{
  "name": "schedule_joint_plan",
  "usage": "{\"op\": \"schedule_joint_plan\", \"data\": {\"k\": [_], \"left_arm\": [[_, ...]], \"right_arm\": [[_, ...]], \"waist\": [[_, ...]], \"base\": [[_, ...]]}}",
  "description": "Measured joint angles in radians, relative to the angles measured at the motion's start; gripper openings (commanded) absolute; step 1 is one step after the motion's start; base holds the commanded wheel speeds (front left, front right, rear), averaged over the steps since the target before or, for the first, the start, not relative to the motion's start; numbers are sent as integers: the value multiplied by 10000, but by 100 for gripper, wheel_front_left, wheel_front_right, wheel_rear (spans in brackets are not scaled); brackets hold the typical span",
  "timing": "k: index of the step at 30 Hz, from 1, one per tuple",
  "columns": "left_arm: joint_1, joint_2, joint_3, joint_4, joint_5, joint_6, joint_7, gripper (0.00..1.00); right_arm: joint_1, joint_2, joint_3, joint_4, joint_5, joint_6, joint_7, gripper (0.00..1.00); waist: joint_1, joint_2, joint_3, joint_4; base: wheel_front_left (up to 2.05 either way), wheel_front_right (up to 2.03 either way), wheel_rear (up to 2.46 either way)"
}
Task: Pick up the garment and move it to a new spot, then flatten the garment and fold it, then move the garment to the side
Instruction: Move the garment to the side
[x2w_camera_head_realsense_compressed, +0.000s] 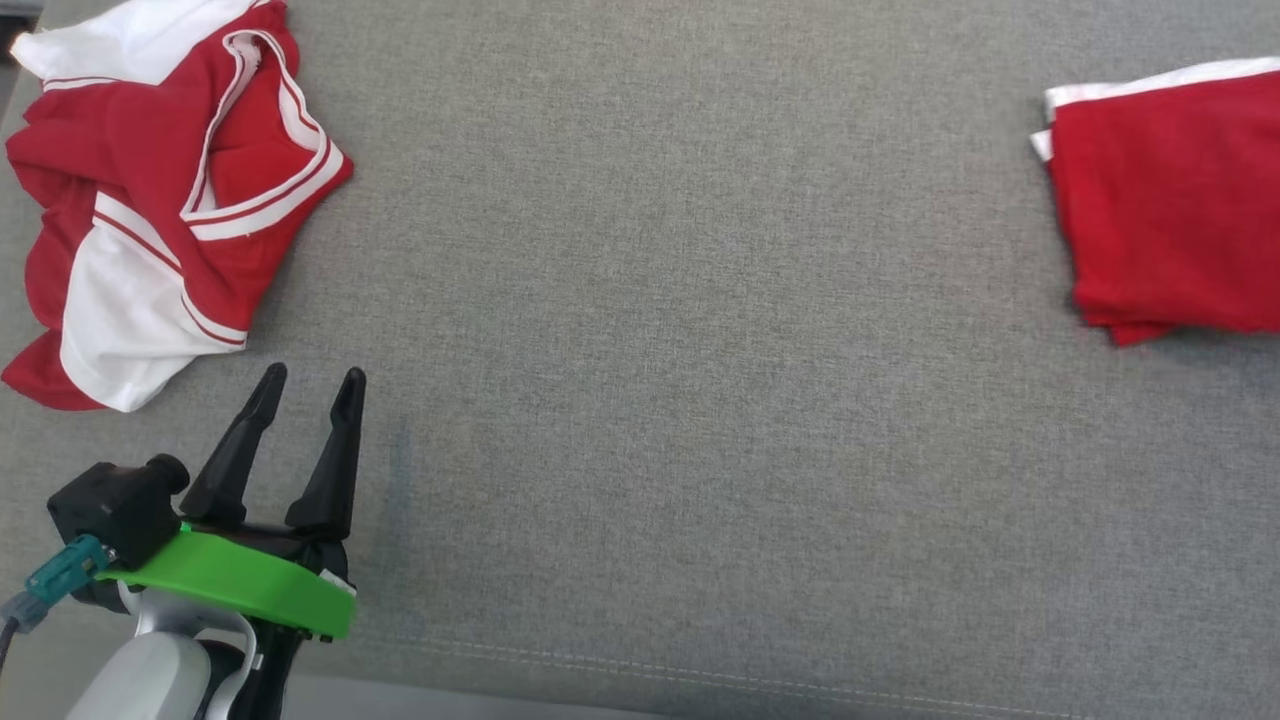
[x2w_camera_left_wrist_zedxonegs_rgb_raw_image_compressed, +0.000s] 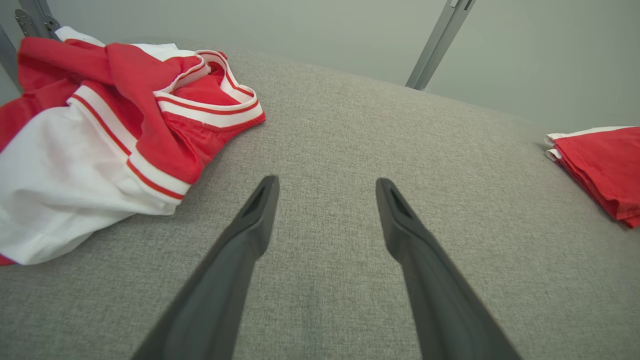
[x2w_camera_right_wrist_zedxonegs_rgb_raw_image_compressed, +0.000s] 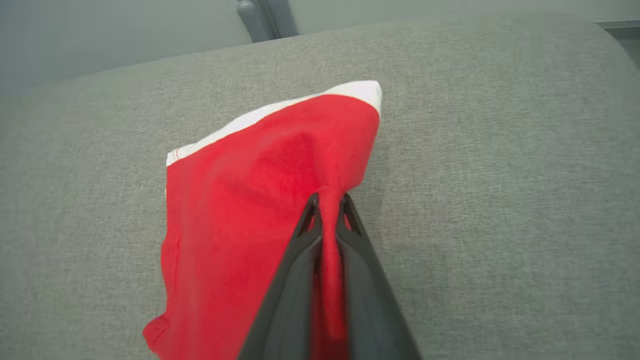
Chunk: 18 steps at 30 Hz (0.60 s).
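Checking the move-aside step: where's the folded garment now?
The folded garment lies at the head view's right edge on the grey surface, pinched in the right gripper, opposite the crumpled jersey.

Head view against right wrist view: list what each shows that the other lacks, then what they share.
Head view: a crumpled red-and-white garment at the left, and the left hand, open, fingers apart over the grey surface. Right wrist view: the right hand, shut on a pinch of the folded red garment. Shared: the folded red garment and the grey surface.
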Motion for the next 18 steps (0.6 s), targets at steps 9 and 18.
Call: {"op": "schedule_joint_plan", "data": {"k": [9, 18], "left_arm": [[-413, 188, 213, -199, 13, 2, 4, 100], [-514, 192, 244, -387, -6, 2, 104, 100]], "right_arm": [[-16, -1329, -692, 1057, -1095, -134, -58, 0], [35, -1127, -915, 1476, -1689, -134, -755, 36]], "waist": [[0, 0, 681, -280], [1, 0, 1047, -570]], "base": [[0, 0, 0], [0, 0, 0]]}}
